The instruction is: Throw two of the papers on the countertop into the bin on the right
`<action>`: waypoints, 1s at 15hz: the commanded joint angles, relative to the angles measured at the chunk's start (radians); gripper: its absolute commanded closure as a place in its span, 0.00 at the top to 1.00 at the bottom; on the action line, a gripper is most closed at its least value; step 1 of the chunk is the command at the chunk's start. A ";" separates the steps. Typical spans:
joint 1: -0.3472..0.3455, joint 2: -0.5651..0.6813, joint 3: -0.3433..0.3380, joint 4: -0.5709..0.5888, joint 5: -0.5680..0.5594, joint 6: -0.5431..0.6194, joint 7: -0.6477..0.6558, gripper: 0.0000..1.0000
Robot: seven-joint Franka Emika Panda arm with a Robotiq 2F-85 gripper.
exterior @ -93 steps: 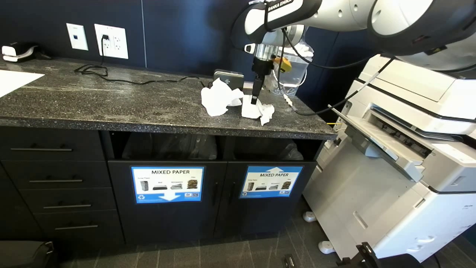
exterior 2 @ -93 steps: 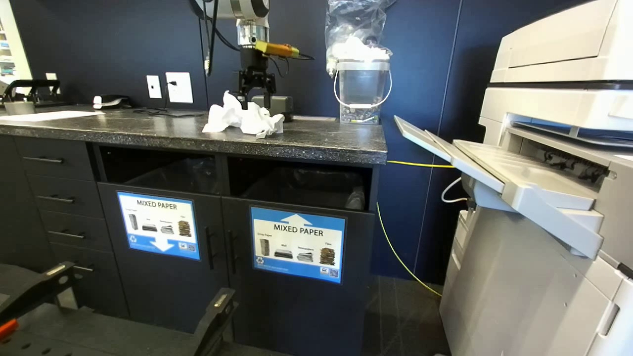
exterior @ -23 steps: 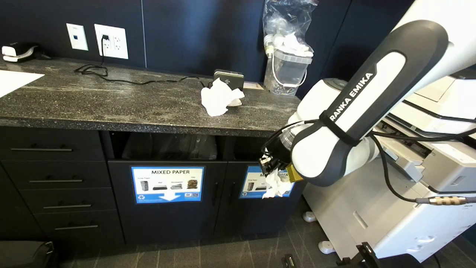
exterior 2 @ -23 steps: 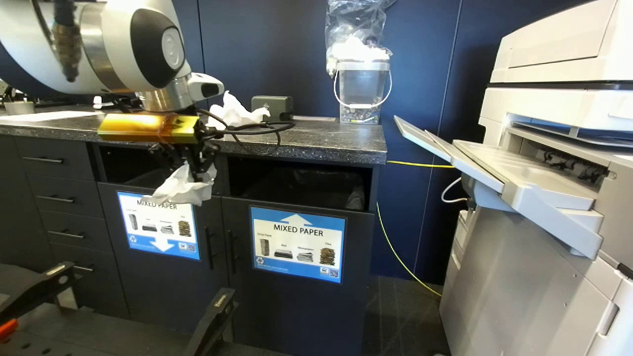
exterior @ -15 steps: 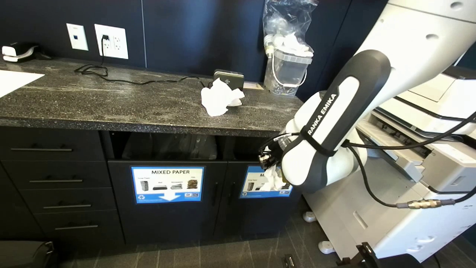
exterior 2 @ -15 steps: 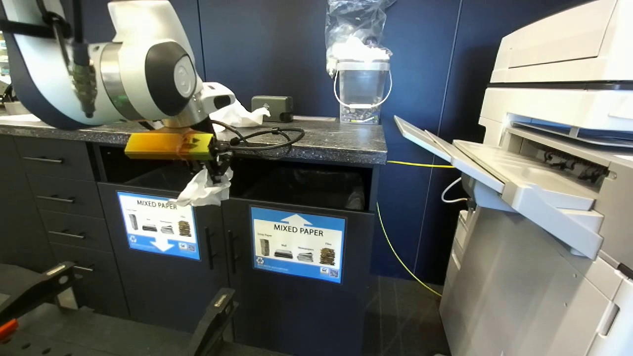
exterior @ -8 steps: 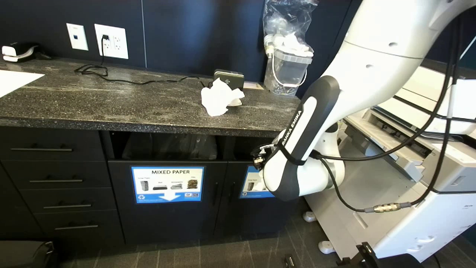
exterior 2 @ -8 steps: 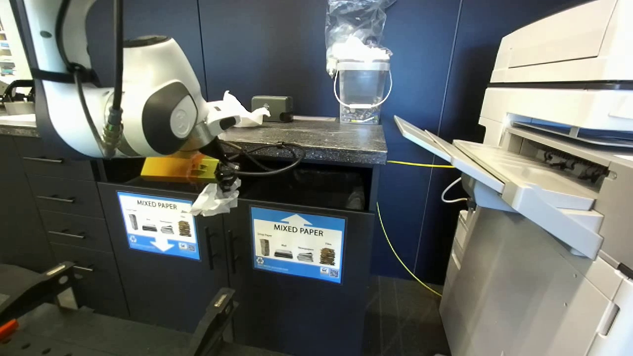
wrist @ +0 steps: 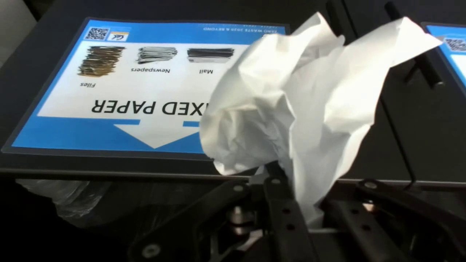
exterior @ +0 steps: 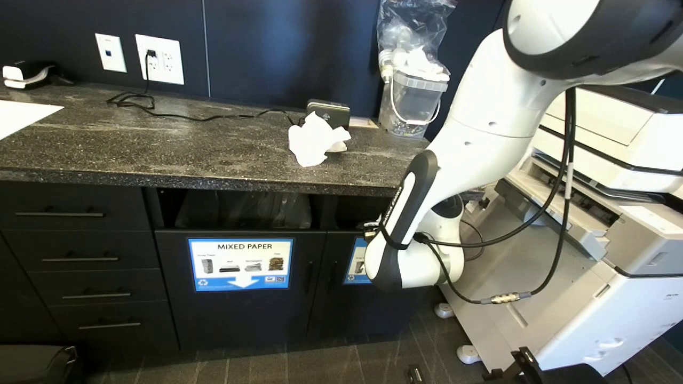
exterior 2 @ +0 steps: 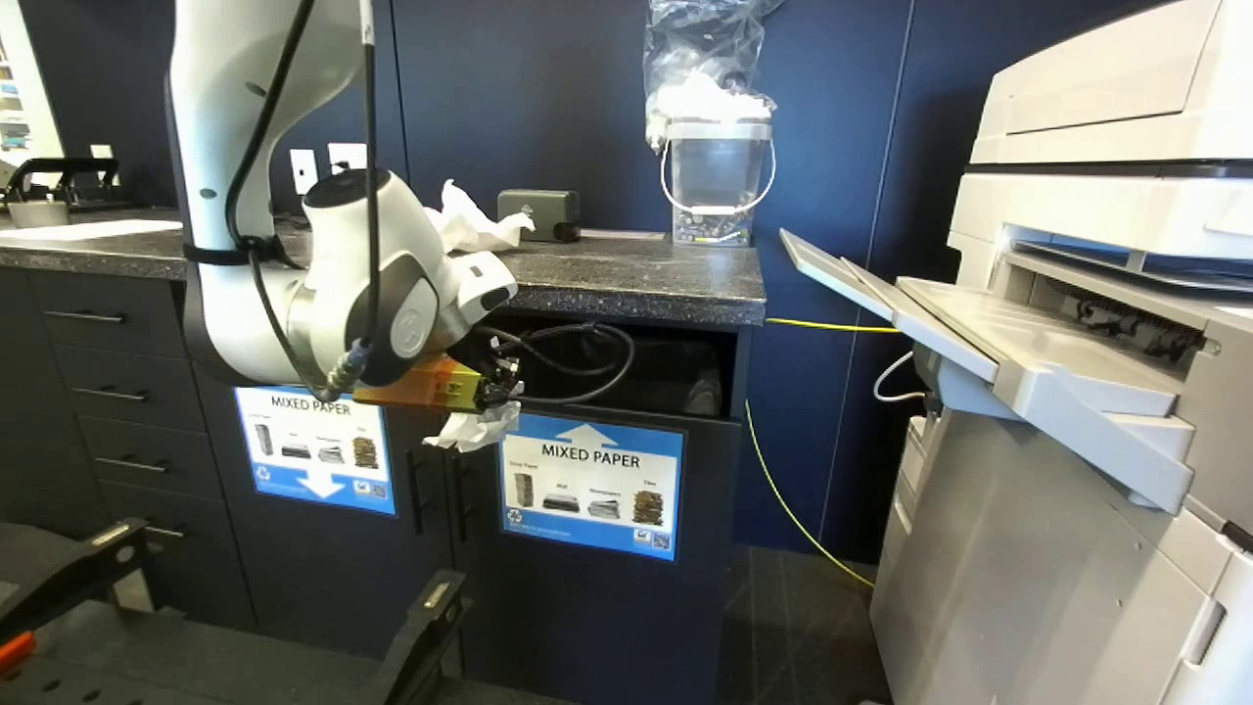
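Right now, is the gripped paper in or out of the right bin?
Out: in the wrist view the gripper pinches the paper in front of the door label, outside the bin.

The dark speckled countertop [exterior: 176, 146] carries crumpled white paper [exterior: 312, 140] toward its right end — just in front of a small dark box [exterior: 336, 111]. A black cord [exterior: 197, 118] lies along the back; a clear bucket [exterior: 413, 101] stands rear right. Far left — a flat white sheet [exterior: 24, 114] and a black-and-white gadget [exterior: 29, 73].
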 commanded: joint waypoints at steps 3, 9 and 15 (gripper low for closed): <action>0.006 0.191 -0.003 0.209 0.103 0.138 -0.041 0.08; 0.031 0.381 -0.025 0.399 0.215 0.308 -0.125 0.08; 0.069 0.454 -0.005 0.459 0.383 0.450 -0.239 0.08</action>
